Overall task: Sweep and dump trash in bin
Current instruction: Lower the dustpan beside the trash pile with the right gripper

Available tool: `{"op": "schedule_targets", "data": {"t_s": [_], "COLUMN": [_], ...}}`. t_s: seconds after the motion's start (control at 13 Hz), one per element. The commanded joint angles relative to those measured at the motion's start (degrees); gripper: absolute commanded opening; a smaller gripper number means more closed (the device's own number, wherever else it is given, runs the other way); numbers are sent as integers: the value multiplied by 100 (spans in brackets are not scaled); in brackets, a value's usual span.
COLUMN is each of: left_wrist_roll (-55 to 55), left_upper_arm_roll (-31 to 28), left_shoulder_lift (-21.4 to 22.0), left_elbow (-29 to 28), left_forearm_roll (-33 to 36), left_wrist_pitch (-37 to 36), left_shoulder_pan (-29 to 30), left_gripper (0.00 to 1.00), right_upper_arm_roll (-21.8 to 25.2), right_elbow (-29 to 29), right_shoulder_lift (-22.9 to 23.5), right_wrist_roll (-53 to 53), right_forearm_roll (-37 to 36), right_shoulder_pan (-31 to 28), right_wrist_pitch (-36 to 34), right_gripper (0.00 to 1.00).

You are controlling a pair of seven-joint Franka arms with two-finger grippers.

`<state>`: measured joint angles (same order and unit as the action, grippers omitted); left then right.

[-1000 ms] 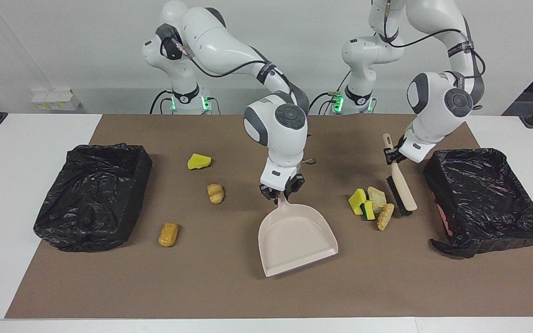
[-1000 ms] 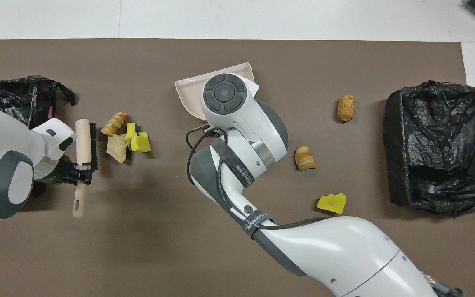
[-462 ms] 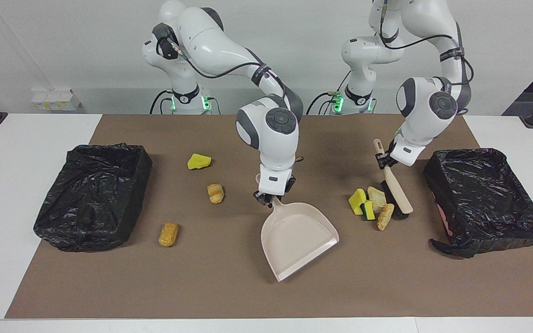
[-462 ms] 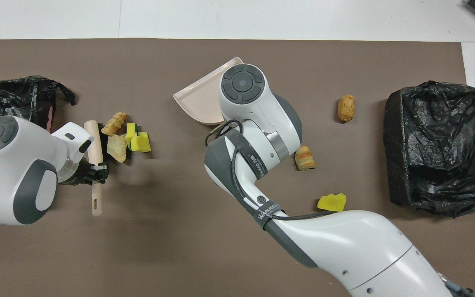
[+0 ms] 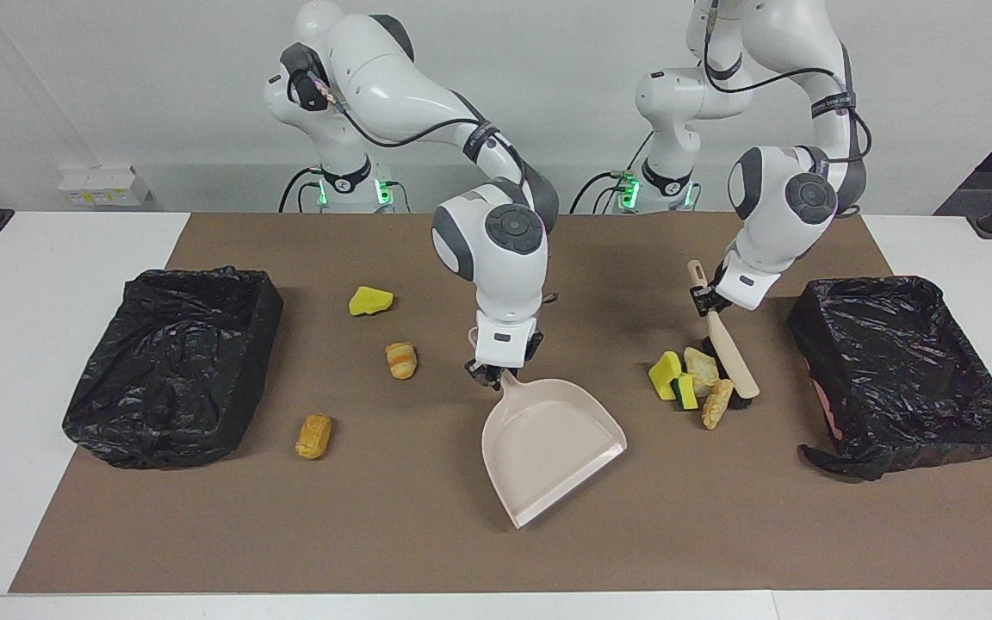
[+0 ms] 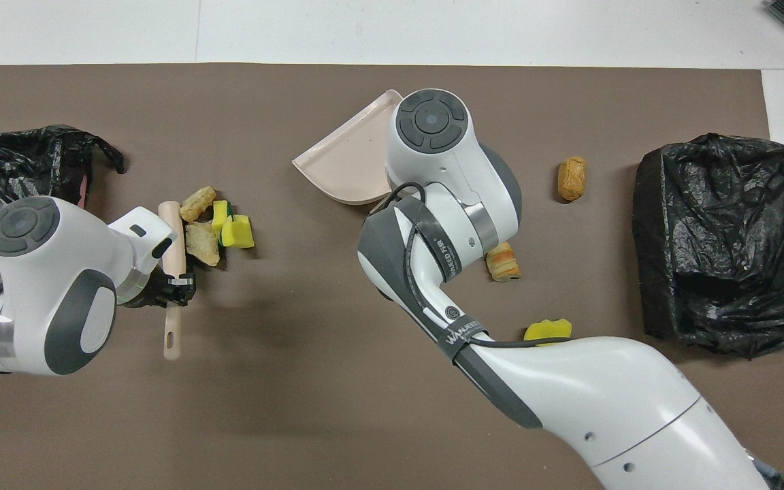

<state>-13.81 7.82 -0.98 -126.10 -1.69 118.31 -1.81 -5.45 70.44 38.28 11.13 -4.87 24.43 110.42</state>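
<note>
The left gripper (image 5: 703, 299) is clamped on the brush (image 5: 727, 353) handle, its bristles touching a cluster of trash (image 5: 691, 376) near the bin (image 5: 905, 370) at the left arm's end. The right gripper (image 5: 491, 372) is clamped on the dustpan (image 5: 548, 448) handle at mid-table. Three more scraps (image 5: 400, 360) lie toward the right arm's end, apart from the second bin (image 5: 173, 362).

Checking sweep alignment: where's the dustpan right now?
The dustpan sits mid-mat, handle held in the right pincer, between the lone bread chunk and the scrap pile by the brush.
</note>
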Motion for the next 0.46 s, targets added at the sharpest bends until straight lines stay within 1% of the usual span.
{"op": "schedule_targets", "data": {"t_s": [0.0, 0.08, 0.15, 0.31, 0.38], "left_wrist_roll": [123, 176, 272, 667, 799], "left_upper_arm_roll": [-61, -61, -61, -61, -53], "left_shoulder_lift": [28, 2, -50, -104, -147], "left_elbow": [443, 646, 691, 674, 657], "left_forearm_roll": [107, 125, 169, 318, 319], "left_wrist_pitch": [-316, -457, -432, -73, 77], "left_shoulder_pan": [171, 250, 251, 242, 225], "left_gripper": [0, 0, 0, 0, 0], "right_upper_arm_roll": [-70, -79, -131, -175, -175], "right_elbow": [260, 269, 260, 312, 461], "right_shoulder_lift": [-259, -294, -321, -356, -435], "right_wrist_roll": [747, 1115, 1406, 1977, 2285], "right_forearm_roll": [136, 145, 162, 145, 66], "right_shoulder_pan": [-183, -280, -324, -378, -369], "right_wrist_pitch": [-64, -134, -300, -434, -416], "right_gripper": [0, 0, 0, 0, 0]}}
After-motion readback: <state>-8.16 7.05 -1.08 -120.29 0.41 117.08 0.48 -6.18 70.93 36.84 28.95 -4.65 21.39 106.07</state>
